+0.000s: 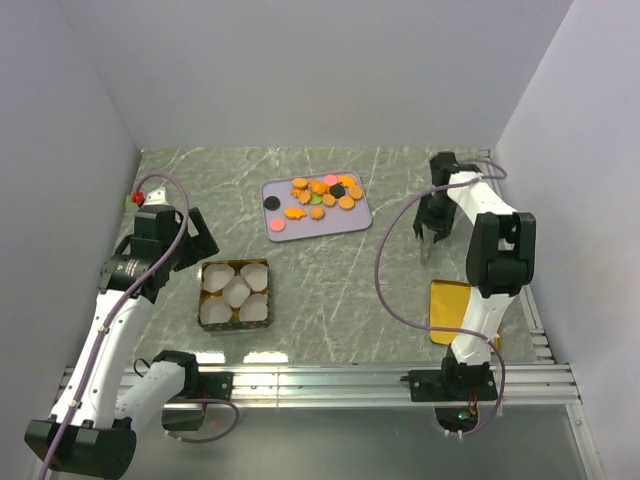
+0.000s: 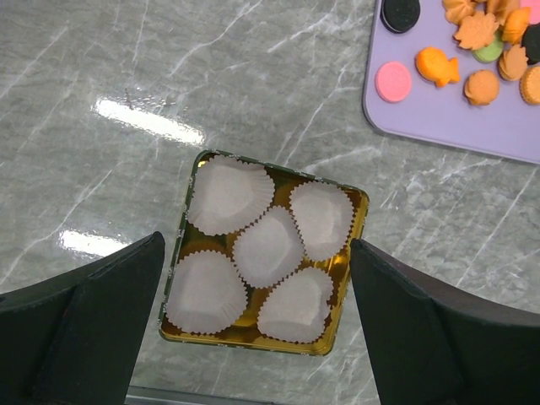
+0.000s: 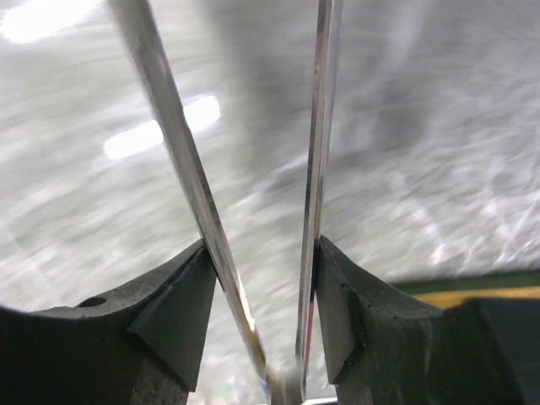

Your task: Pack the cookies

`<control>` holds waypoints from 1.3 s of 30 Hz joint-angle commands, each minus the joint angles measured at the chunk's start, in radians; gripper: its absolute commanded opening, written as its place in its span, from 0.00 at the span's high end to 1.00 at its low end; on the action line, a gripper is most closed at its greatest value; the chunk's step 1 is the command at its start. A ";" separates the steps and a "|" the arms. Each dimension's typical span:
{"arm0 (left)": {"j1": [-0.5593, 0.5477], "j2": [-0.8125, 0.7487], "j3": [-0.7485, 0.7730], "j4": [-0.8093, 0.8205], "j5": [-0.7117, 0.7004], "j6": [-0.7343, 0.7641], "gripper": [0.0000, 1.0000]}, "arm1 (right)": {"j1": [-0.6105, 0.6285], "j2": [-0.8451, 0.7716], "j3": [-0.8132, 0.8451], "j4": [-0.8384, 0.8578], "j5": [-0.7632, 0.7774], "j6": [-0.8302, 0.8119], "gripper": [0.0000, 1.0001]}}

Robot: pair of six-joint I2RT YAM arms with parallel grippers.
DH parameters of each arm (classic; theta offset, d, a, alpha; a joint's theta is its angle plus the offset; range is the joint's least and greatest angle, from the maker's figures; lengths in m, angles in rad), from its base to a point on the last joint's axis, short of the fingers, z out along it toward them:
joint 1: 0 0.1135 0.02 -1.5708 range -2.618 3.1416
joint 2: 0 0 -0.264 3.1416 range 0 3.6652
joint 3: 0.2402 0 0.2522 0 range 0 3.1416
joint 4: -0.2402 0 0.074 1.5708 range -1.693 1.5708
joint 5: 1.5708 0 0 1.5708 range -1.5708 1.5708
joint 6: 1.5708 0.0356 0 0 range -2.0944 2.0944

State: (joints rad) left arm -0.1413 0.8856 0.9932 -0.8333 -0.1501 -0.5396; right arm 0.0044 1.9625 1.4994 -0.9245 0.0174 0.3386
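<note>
From the middle of the table, the tray lies at twelve o'clock. The cookies lie on it, most of them crowded toward its two o'clock corner and a few apart toward eight. The tin sits at eight o'clock with five paper cups in it: one central, four around. The left gripper hangs by the tin's ten o'clock corner. The lid lies at four o'clock. The right gripper stands at two o'clock, behind the lid and right of the tray, with tweezers between its fingers.
</note>
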 commanded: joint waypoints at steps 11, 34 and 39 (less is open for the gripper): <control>-0.003 -0.027 0.021 0.026 0.049 0.027 0.02 | 0.212 -0.231 0.117 -0.183 -0.054 0.065 0.43; -0.003 -0.037 -0.008 0.063 0.030 0.033 0.01 | 0.460 -0.160 0.382 -0.277 0.018 0.092 0.43; -0.003 -0.031 -0.018 0.079 0.040 0.036 0.00 | 0.473 -0.029 0.523 -0.304 0.053 0.085 0.43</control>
State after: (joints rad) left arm -0.1413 0.8528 0.9821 -0.8047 -0.1272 -0.5163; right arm 0.4736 1.8709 1.9282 -1.2022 0.0162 0.4259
